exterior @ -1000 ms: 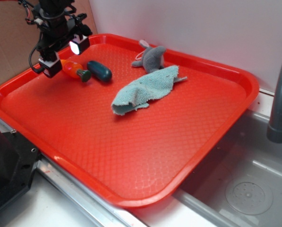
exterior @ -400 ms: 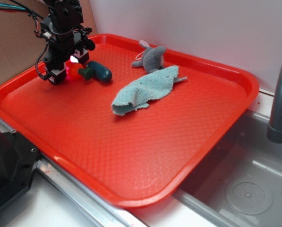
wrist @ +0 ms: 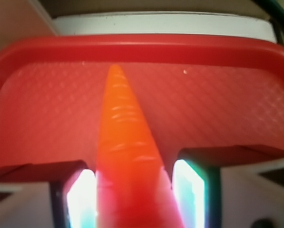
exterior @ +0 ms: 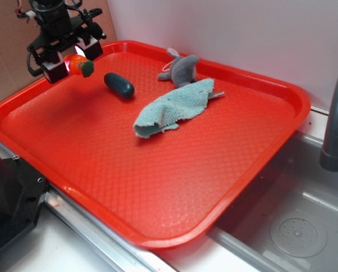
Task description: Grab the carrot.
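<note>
The red tray (exterior: 157, 187) filled most of the desk, with the teal cloth (exterior: 174, 107) and grey plush toy (exterior: 182, 69) well apart from the action, leaving open room all around. The gripper (exterior: 72, 59), low over the tray's far-left corner a moment earlier, had risen clear of the surface, clenched on the carrot (wrist: 125, 142), which had left the dark green pickle toy (exterior: 119, 85) lying alone. The grab looked done.
</note>
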Motion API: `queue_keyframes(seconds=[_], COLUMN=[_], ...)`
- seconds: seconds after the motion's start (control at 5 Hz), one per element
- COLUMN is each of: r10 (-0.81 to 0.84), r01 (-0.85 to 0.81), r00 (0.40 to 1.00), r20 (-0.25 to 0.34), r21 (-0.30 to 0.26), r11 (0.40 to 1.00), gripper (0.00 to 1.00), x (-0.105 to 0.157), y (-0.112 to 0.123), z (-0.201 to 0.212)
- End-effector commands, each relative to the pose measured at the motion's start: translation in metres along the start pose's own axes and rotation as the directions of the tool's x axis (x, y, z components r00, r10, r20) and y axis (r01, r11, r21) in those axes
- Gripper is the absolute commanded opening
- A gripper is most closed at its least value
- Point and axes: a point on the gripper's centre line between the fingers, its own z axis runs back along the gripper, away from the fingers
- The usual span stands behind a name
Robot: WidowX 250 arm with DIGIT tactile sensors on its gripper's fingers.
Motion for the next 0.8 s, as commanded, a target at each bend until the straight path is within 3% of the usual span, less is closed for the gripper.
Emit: queue_keyframes(seconds=[0.0,0.2,0.4,0.6], r10=[-0.447,-0.646,-0.802,-0.852], r01=[0.436,0.62,0.753,0.809], r00=[0.886,0.743,0.545,0.47], r20=[-0.122,-0.176,-0.244,-0.231], r21=[-0.106,-0.186,-0.277,-0.274], r11=[0.894,0.763,0.597,0.521], gripper=[0.0,0.0,0.0,0.0], x=[-0.027,-0.055,-0.067,-0.073], y=[-0.005,-0.007,-0.009,-0.011], z=[0.08,0.113,0.13,0.141])
